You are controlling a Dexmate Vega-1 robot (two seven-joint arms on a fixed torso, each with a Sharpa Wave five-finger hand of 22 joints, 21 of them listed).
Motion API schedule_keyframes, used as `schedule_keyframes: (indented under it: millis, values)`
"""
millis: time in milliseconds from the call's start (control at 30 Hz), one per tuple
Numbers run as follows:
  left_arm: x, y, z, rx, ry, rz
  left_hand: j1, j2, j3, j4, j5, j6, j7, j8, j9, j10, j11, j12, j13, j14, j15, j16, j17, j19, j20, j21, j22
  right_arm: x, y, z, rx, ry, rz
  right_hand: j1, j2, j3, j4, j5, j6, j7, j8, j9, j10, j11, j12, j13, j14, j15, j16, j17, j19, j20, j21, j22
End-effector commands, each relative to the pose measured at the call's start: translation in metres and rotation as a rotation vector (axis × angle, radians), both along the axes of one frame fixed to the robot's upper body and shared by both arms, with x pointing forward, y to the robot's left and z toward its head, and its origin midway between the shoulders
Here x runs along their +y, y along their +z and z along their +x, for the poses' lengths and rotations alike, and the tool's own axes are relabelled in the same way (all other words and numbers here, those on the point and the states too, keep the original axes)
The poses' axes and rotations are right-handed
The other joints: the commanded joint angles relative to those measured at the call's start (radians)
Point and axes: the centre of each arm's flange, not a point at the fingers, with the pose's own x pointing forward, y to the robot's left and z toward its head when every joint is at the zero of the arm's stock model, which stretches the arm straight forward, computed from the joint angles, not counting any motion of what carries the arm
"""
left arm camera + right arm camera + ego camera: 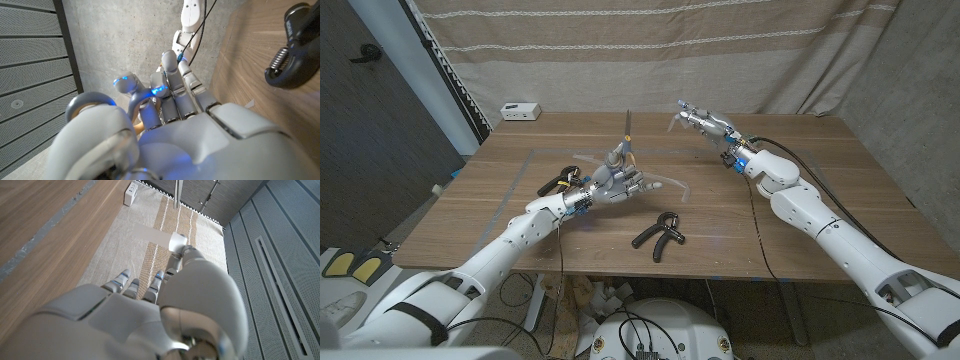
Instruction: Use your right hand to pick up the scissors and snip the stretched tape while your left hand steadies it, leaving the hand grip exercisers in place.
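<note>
- The desk carries both hand grip exercisers. One lies near the front edge at the middle. The other lies toward the left edge, just beside the left forearm. No hand touches them.
- The left hand is over the middle of the desk. Its fingers are closed around a grey thing with a thin point standing upward, which I take for the scissors.
- The right hand is raised over the back of the desk and pinches a pale strip of tape at its fingertips.
- I see no tape stretched between the two hands, so the snip may be already done, but I cannot confirm it. The roles look opposite to the task.
</note>
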Motion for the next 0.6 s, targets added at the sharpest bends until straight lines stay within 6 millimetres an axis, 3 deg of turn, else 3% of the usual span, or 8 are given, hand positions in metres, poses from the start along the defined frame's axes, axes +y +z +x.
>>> schedule_keyframes:
  millis: [33, 600]
  values:
    - [0.0176, 0.0067, 0.0014, -0.033, 0.045, -0.025, 0.007, -0.001, -0.007, 0.0, 0.01, 0.159, 0.171, -0.006, -0.005, 0.062, -0.062, 0.0, 0.002, 0.014, -0.106, 0.002, 0.005, -0.004, -0.114, -0.004, 0.004, 0.0077, -0.0014, 0.0023, -0.016, -0.002, 0.017, -0.008, -0.002, 0.004, -0.005, 0.004, -0.003, -0.001, -0.002, 0.002, 0.003, 0.01, -0.002, 0.0, 0.003, -0.122, 0.001, 0.002, 0.005, -0.042, 0.003, 0.002]
    - [0.0112, 0.0076, -0.0002, -0.032, 0.018, -0.015, 0.002, -0.004, -0.006, 0.004, 0.027, 0.162, 0.167, -0.019, 0.0, 0.063, -0.065, 0.001, 0.002, 0.019, -0.107, -0.012, 0.01, -0.003, -0.113, -0.006, 0.007, 0.0094, -0.0094, 0.0045, 0.007, 0.003, 0.034, -0.009, -0.002, 0.006, -0.005, 0.001, -0.007, 0.0, -0.005, 0.005, 0.004, 0.008, -0.001, 0.0, 0.003, -0.123, 0.001, 0.002, 0.006, -0.042, 0.003, 0.002]
